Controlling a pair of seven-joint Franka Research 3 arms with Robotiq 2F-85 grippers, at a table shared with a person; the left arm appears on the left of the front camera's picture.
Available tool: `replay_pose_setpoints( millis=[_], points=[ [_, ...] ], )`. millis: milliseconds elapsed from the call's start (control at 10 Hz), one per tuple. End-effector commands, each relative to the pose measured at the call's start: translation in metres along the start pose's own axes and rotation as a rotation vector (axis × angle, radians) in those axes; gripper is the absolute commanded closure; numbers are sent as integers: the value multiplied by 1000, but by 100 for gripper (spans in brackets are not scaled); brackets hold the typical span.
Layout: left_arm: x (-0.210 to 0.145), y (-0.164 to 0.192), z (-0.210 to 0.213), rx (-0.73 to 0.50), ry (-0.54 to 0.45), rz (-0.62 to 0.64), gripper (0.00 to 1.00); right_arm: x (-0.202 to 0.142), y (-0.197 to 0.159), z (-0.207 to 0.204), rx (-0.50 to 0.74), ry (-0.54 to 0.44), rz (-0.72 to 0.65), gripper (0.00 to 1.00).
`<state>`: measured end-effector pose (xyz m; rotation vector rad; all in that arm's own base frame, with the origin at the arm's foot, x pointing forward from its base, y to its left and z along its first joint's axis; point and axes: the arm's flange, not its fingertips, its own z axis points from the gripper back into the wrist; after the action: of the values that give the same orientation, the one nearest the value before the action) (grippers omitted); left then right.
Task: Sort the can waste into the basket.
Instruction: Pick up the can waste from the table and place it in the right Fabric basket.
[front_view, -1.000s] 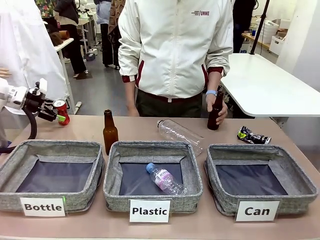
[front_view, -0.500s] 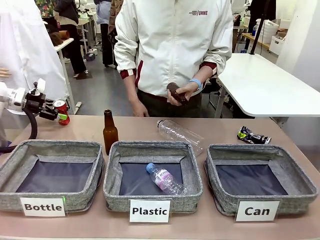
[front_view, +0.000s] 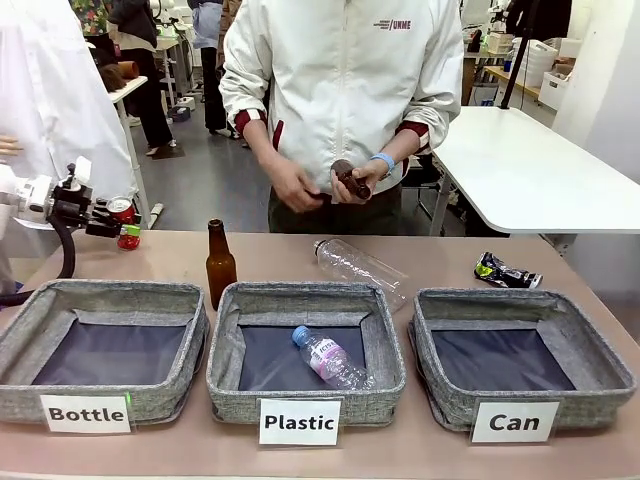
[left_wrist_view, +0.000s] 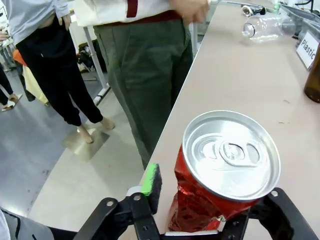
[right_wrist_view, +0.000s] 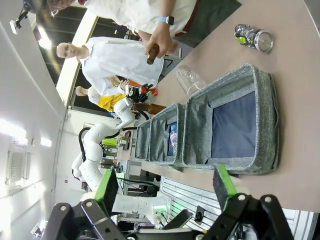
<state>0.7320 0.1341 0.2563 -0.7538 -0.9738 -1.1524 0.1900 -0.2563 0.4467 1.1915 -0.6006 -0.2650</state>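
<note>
A crushed red can (front_view: 122, 210) with a silver top (left_wrist_view: 230, 162) stands at the table's far left edge. My left gripper (front_view: 116, 226) (left_wrist_view: 215, 200) is shut on it, one finger on each side of it. The black can (front_view: 506, 271) (right_wrist_view: 254, 37) with green-yellow marks lies on the table behind the right-hand basket. That grey basket (front_view: 520, 300) (right_wrist_view: 270, 125), carded "Can" (front_view: 514, 422), has nothing in it. My right gripper (right_wrist_view: 165, 187) hangs open above the table's near right side, holding nothing.
The middle "Plastic" basket (front_view: 305, 297) holds a small clear bottle (front_view: 328, 358); the "Bottle" basket (front_view: 110, 293) is at the left. A brown bottle (front_view: 220, 262) and a clear plastic bottle (front_view: 360, 268) are behind them. The person holds another brown bottle (front_view: 350, 180) in both hands.
My left gripper has shut on the red can. The person lifted a brown bottle off the table's right side and now holds it at the waist with both hands.
</note>
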Motion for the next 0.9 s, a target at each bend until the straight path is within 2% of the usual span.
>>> replay_pose_setpoints(
  millis=[0,300,500,600,700,800],
  points=[
    [1,5,-5,7,-39,-11,100,3,1,1,17,-13,26,0],
    [5,-1,0,11,-55,-26,100,3,1,1,17,-13,26,0],
    [27,-17,20,17,-97,-64,100,3,1,1,17,-13,26,0],
    [54,-41,45,27,-126,-53,100,3,1,1,17,-13,26,0],
    [83,-77,73,-49,-84,-11,100,3,1,1,17,-13,26,0],
    [104,-115,101,-91,-77,-94,100,3,1,1,17,-13,26,0]
  ],
)
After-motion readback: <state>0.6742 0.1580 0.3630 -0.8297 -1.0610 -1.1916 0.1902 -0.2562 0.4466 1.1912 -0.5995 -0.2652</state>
